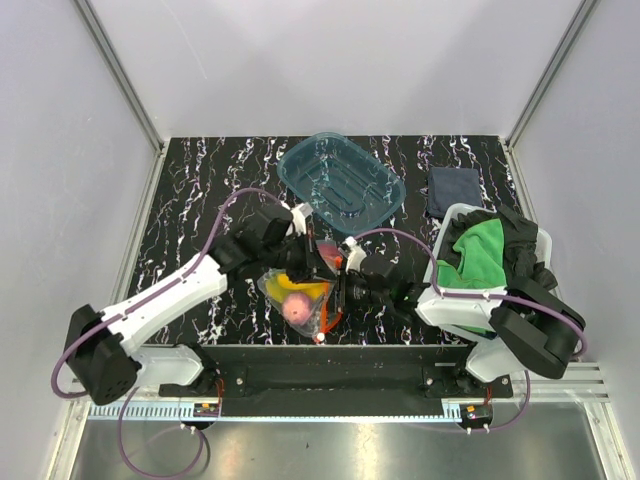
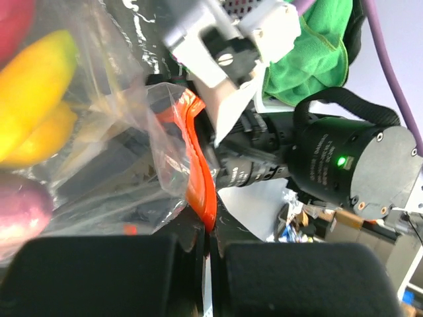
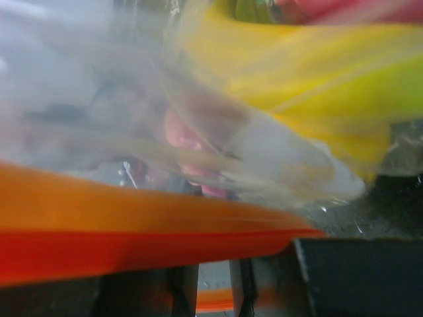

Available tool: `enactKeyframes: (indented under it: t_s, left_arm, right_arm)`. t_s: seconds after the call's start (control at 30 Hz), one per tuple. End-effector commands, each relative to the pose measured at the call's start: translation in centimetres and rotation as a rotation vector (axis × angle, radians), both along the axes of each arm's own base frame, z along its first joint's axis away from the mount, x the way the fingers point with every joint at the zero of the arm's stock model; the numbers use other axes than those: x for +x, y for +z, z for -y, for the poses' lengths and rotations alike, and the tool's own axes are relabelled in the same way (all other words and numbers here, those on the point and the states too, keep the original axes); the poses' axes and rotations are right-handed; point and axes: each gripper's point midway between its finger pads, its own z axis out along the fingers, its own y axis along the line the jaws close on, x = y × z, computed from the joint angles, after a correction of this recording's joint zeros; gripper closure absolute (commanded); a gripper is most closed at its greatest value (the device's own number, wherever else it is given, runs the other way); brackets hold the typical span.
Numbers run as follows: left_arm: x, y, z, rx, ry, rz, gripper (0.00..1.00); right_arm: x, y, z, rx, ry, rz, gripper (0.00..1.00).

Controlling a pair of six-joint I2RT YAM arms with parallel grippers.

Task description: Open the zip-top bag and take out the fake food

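Top external view: the zip-top bag (image 1: 290, 285) is being shown lying on the black marbled bench (image 1: 200, 190), between the two arms and nearer their bases than the teal ribbed tray (image 1: 392, 192). The left fingers (image 1: 310, 262) and the right fingers (image 1: 346, 284) are both being brought against its mouth.

Only in the left wrist view is the grip being made plain. The glossy red-orange zip strip (image 2: 198, 172) is running down between the padded black left fingers (image 2: 228, 281), which are being pressed tight together on it. The crinkly clear film is being bunched beside it.

The fake food is being seen through the plastic there, as a smooth yellow banana (image 2: 33, 86) and a pinkish ball (image 2: 20, 211).

In the right wrist view everything is being blurred by closeness. The strip is filling the lower frame, and whether the right fingers are gripping it cannot be told.

A green cloth (image 1: 478, 255) is being held in a white basket (image 1: 468, 296) at the right.
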Motion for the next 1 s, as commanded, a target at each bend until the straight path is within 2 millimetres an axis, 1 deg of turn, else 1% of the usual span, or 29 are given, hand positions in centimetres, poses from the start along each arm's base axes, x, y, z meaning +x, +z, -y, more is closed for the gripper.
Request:
enactKeyframes:
  t_s: [0.0,0.03,0.07,0.13,0.17,0.2,0.23,0.27,0.3,0.33,0.37,0.4,0.47,0.53,0.57,0.6,0.63,0.67,0.7,0.73,0.77,0.8,0.83,0.87,0.9,0.97]
  left_arm:
    - [-0.2,2.0,-1.8,0.018,0.044,0.085,1.0]
    - [-0.2,1.8,-2.3,0.041,0.057,0.083,1.0]
    - [-0.4,2.3,-2.6,0.036,0.063,0.096,1.0]
    - [-0.6,2.2,-3.2,0.05,0.082,0.095,1.0]
    - [-0.8,2.5,-3.5,0.042,0.091,0.104,1.0]
    - [-0.8,2.7,-3.6,0.038,0.099,0.101,1.0]
    - [-1.0,2.7,-3.6,0.035,0.1,0.1,1.0]
    - [-1.1,2.7,-3.6,0.033,0.103,0.095,1.0]
    - [-1.2,3.2,-3.4,0.026,0.096,0.105,1.0]
    - [-1.1,3.2,-3.2,0.029,0.093,0.104,1.0]
    - [-1.0,3.4,-3.1,0.028,0.091,0.109,1.0]
    - [-0.9,3.9,-2.8,0.022,0.086,0.121,1.0]
    - [-0.4,4.0,-2.5,0.032,0.071,0.143,1.0]
    - [0.4,4.8,-1.9,0.041,0.048,0.179,1.0]
    - [0.6,5.0,-1.7,0.044,0.04,0.188,1.0]
    - [0.9,4.7,-1.4,0.056,0.027,0.178,1.0]
    - [1.3,5.7,-1.0,0.045,0.014,0.205,1.0]
    - [1.4,5.9,-0.9,0.044,0.009,0.205,1.0]
    - [1.6,5.8,-0.5,0.045,-0.002,0.198,1.0]
    - [1.7,6.3,-0.3,0.036,-0.011,0.206,1.0]
    - [1.7,6.1,0.1,0.034,-0.03,0.195,1.0]
    - [1.8,6.1,0.2,0.033,-0.043,0.201,1.0]
    - [1.9,6.4,0.3,0.028,-0.045,0.201,1.0]
    - [1.9,6.3,0.5,0.023,-0.058,0.194,1.0]
    - [1.9,6.4,0.5,0.02,-0.065,0.197,1.0]
    - [2.1,6.5,0.3,0.018,-0.065,0.193,1.0]
  right_arm:
    - [0.4,1.5,0.5,-0.009,0.006,0.072,0.71]
    - [0.3,1.7,0.8,-0.019,0.002,0.071,0.71]
    - [0.7,1.8,1.1,-0.022,-0.011,0.065,0.69]
    - [1.3,2.6,1.2,-0.016,-0.027,0.058,0.68]
    - [1.7,2.9,1.2,-0.011,-0.04,0.05,0.67]
    - [2.5,3.8,1.1,0.005,-0.054,0.054,0.66]
    - [2.9,3.8,1.1,0.001,-0.064,0.039,0.65]
    - [4.0,4.8,0.8,0.015,-0.076,0.04,0.64]
    - [4.3,4.0,0.9,-0.017,-0.081,0.011,0.63]
    - [4.6,4.0,0.8,-0.022,-0.073,0.0,0.63]
    - [5.5,4.7,0.6,-0.013,-0.075,0.001,0.62]
    - [5.4,3.7,0.6,-0.042,-0.061,-0.034,0.61]
    - [5.0,4.1,0.1,-0.043,-0.004,-0.042,0.57]
    - [3.7,3.2,0.8,-0.076,0.028,-0.089,0.51]
    - [3.1,3.1,1.1,-0.074,0.034,-0.098,0.49]
    - [2.6,3.9,1.6,-0.056,0.035,-0.087,0.44]
    - [1.7,3.0,2.3,-0.068,0.031,-0.108,0.41]
    - [1.4,3.9,2.7,-0.045,0.032,-0.087,0.38]
    - [1.0,3.9,3.0,-0.043,0.036,-0.088,0.3]
    - [0.5,3.5,3.3,-0.047,0.04,-0.094,0.28]
    - [0.4,3.8,3.4,-0.034,0.041,-0.083,0.27]
    - [0.0,3.6,3.5,-0.025,0.048,-0.097,0.26]
    - [0.2,3.9,3.3,-0.011,0.047,-0.085,0.26]
    - [0.3,3.7,3.3,-0.014,0.041,-0.092,0.26]
    - [0.8,3.9,3.1,-0.017,0.019,-0.091,0.32]
    - [1.2,3.6,3.2,-0.055,-0.006,-0.111,0.42]
